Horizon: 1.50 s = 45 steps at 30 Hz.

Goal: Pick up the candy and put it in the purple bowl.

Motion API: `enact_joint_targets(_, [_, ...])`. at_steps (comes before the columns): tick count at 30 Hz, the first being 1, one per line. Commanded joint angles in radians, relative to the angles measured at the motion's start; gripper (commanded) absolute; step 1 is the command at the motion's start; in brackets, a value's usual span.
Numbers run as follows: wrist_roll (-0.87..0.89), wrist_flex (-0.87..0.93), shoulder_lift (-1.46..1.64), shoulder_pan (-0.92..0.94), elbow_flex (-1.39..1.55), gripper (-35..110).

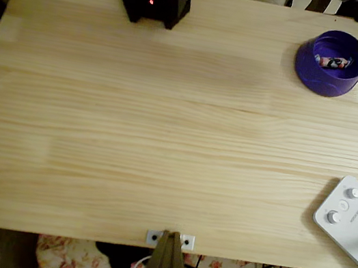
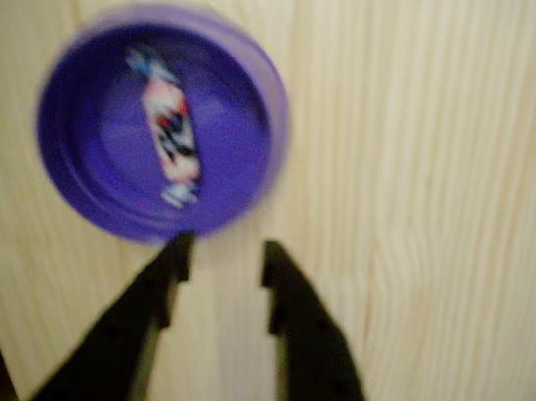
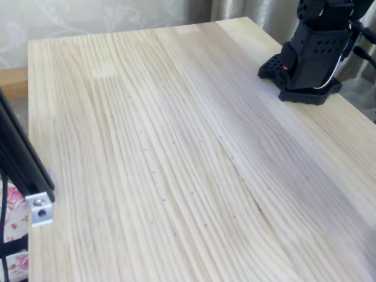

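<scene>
Wrist view blurred: candy (image 2: 169, 128) inside purple bowl (image 2: 72, 185), gripper (image 2: 225, 249) spread, empty

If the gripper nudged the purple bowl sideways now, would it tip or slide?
Probably slide: the purple bowl looks wide, thick-walled and flat-bottomed on the smooth wooden table. Likely light, since it looks plastic and holds one small candy. The open gripper is not touching it.

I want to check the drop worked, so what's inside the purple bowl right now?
The candy lies on the flat floor of the purple bowl, nothing else with it. The gripper is open, empty and outside the rim. The floor under the candy is hidden.
</scene>
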Motion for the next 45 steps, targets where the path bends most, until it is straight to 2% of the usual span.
enact_joint_targets(1, [-0.077,0.021,0.210,0.051,0.064,5])
enact_joint_targets(9, [-0.181,0.038,0.376,0.238,0.270,1])
enact_joint_targets(24, [-0.186,0.034,0.551,0.623,0.479,-1])
enact_joint_targets(38, [-0.189,-0.006,0.822,0.861,0.805,-1])
enact_joint_targets(45, [-0.075,-0.018,0.884,1.062,0.842,-1])
